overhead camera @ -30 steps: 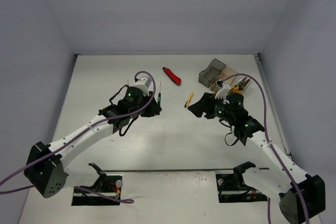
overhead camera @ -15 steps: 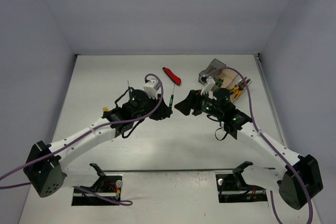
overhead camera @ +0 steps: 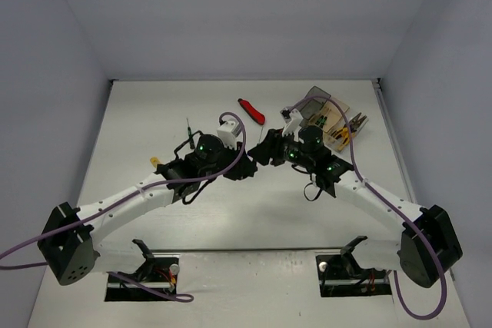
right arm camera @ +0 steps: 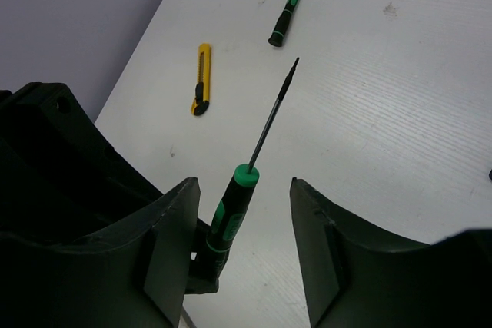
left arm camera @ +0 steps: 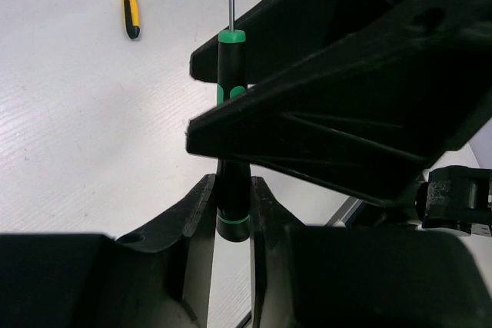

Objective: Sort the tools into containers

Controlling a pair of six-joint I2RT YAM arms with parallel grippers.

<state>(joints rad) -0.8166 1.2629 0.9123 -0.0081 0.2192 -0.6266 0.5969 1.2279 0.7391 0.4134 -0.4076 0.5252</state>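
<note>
Tabletop (overhead camera: 154,113): white.
Left arm (overhead camera: 131,193), right arm (overhead camera: 369,197): stood apart a second before; had since swung inward and met mid-table.
Containers (overhead camera: 317,100): stayed at far right.
Left pincer (left arm camera: 231,209): was clamped on the black-and-green screwdriver (right arm camera: 231,209), carried rightward from its earlier spot.
Right pincer (right arm camera: 242,186): fingers were partly open and closing, straddling that screwdriver, gripping nothing.
Red utility knife (overhead camera: 251,110): lay unmoved, far centre.

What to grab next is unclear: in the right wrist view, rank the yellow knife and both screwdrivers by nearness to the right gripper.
1. Near screwdriver, between the fingers of the right gripper.
2. Yellow knife, upper left.
3. Far screwdriver, top centre.
</note>
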